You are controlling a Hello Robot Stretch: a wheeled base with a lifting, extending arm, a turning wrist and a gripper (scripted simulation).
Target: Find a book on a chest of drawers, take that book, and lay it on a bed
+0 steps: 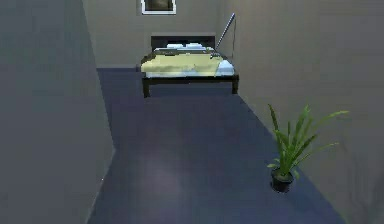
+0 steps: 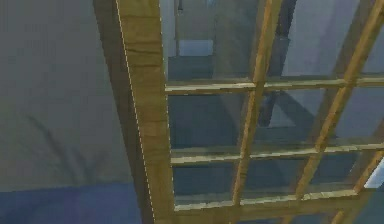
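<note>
A bed (image 1: pixel 188 68) with a yellow-green cover and a dark frame stands at the far end of the room in the forward view, against the back wall. Pillows (image 1: pixel 190 47) lie at its head. A dark blue floor (image 1: pixel 200 140) stretches from here up to the bed.
A potted green plant (image 1: pixel 290 150) stands on the floor at the forward view's right. A grey wall (image 1: pixel 45 110) runs along the left. A framed picture (image 1: pixel 158 6) hangs above the bed. A wooden-framed glass-paned window or door (image 2: pixel 250 120) stands close in the arm side view.
</note>
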